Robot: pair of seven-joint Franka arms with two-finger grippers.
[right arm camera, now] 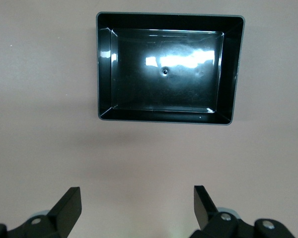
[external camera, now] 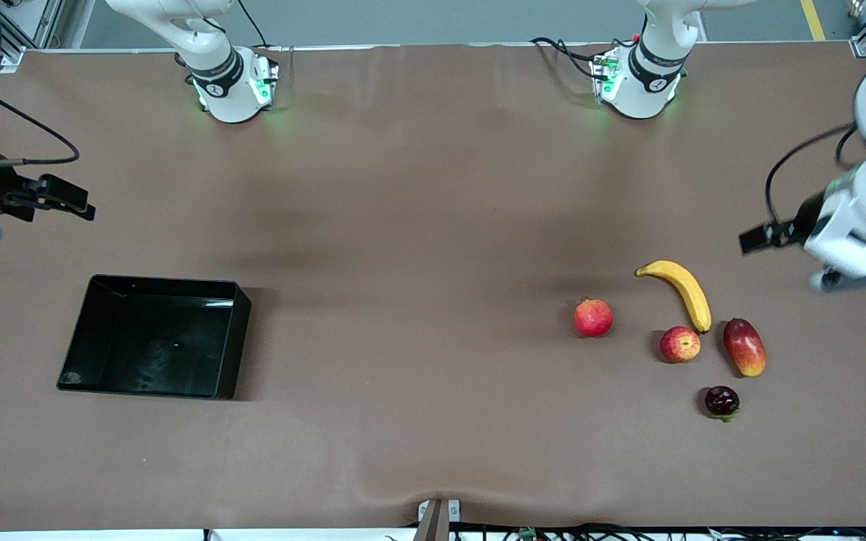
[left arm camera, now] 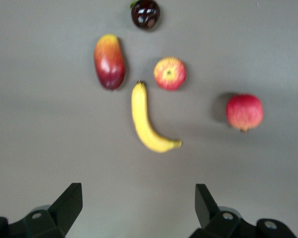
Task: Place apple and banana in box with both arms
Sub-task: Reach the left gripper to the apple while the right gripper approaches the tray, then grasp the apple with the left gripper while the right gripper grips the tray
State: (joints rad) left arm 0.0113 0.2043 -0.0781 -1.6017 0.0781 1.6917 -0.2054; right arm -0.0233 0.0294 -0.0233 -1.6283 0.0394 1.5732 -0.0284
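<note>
**Fruit untouched, both grippers high and spread**

The apple (external camera: 679,344) is small, round and firm, with smooth skin that could slip; my guess is it is best pinched across its widest part, straight down over the dimple. The banana (external camera: 682,291) is long, curved and softer, likely to bruise or swing if taken near a tip, so a hold across its middle looks safest. Both look light.

The two lie close together toward the left arm's end of the table, the banana's lower tip just beside the apple without clearly touching it. The left gripper (left arm camera: 138,210) hangs above the table near them with its fingers spread wide and nothing between them; in the left wrist view the banana (left arm camera: 148,120) lies ahead of the fingertips and the apple (left arm camera: 170,73) a little past it.

Around them sit a pomegranate (external camera: 593,317), a mango (external camera: 744,346) and a dark fruit (external camera: 722,401), the mango close enough to crowd a finger.

The box (external camera: 230,346) lies empty, well apart toward the right arm's end. The right gripper (right arm camera: 138,210) hovers near it, fingers likewise spread and empty, the box (right arm camera: 103,64) ahead of them.
</note>
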